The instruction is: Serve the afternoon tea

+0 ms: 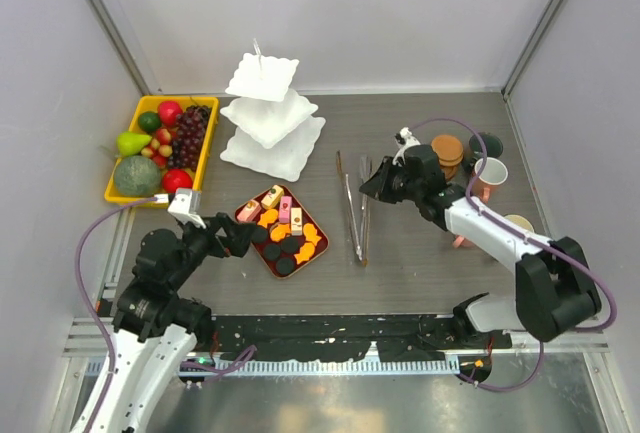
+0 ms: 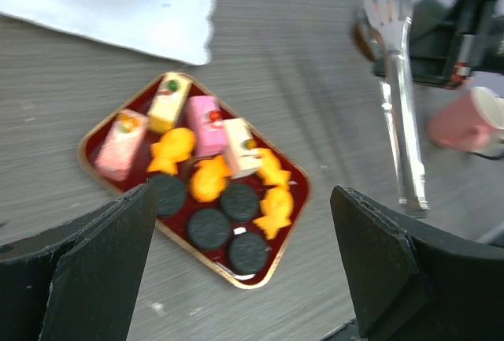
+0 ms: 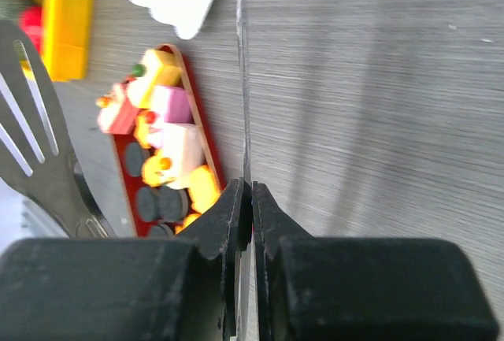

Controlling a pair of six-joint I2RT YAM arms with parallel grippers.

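The white three-tier stand (image 1: pixel 262 118) is at the back centre with bare tiers. A red tray (image 1: pixel 312 254) holds pink and cream cakes, orange fish pastries (image 2: pixel 179 146) and black round cookies (image 2: pixel 209 228). My left gripper (image 1: pixel 240 238) is open and empty, its jaws wide apart above the tray's near-left corner (image 2: pixel 242 195). My right gripper (image 1: pixel 373 186) is shut on one thin arm of the metal tongs (image 3: pixel 242 81); their other slotted arm (image 3: pixel 31 148) shows to the left. Pink (image 1: pixel 490 175), green (image 1: pixel 487 143) and beige (image 1: pixel 518 223) mugs and a coaster stack (image 1: pixel 447 150) are at the right.
A yellow tray (image 1: pixel 207 154) of fruit sits at the far left, beside the stand. The tongs (image 1: pixel 353 215) lie lengthwise between the red tray and the mugs. Grey walls close in the table on three sides.
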